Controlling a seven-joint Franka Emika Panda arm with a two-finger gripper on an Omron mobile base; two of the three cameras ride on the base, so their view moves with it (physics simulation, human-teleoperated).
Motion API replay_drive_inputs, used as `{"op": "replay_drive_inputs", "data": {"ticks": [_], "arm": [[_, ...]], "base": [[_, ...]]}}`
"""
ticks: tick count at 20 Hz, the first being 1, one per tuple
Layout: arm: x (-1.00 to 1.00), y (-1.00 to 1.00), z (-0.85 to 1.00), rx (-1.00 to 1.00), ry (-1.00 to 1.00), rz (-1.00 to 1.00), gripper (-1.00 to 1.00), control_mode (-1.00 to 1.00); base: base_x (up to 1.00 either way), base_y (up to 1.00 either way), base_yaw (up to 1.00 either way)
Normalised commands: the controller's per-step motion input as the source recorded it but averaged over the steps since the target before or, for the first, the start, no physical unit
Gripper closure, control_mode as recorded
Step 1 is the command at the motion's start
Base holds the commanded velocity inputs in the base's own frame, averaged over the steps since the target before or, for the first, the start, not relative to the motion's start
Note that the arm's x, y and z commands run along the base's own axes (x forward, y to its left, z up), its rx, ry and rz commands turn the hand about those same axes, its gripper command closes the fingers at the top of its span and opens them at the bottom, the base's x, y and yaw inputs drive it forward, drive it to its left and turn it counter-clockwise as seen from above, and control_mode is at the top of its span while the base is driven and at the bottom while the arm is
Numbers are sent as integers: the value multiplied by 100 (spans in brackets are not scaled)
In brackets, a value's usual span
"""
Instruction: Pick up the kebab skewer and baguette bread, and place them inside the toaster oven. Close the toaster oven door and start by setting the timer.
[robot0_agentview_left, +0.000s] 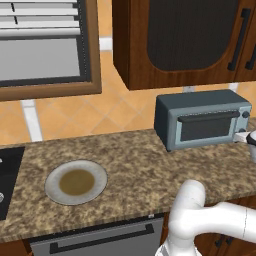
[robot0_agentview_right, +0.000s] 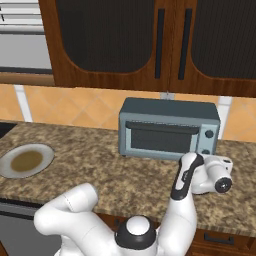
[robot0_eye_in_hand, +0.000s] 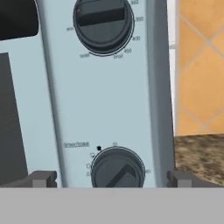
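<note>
Toaster oven: you see it standing on the speckled tabletop against the tiled wall, under the dark wood cupboards.
Toaster oven door: it is shut flush against the front, its dark bar handle along the top edge; through the dark glass you cannot tell what lies inside.
Plate: a grey round plate sits well to the left of the oven on the tabletop, with a brownish round patch in its middle; you cannot tell what that patch is.
Knobs: in the hand view, an upper knob and a lower knob sit one above the other on the oven's pale right-hand panel.
Gripper: its jaws stand wide apart, one finger tip to each side of the lower knob, and you can see a gap on both sides, so it grips nothing.
Gripper position: in the right base view the hand is just in front of the oven's right edge, pointing at the knob panel.
</note>
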Motion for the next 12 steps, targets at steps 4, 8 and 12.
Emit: {"op": "replay_drive_inputs", "data": {"ticks": [4,8,12], "arm": [[6,0,0,0,0,0,-100,-100],[0,0,0,0,2,0,-100,-100],[0,0,0,0,0,0,100,-100]], "base": [[0,0,0],[0,0,0],[0,0,0]]}}
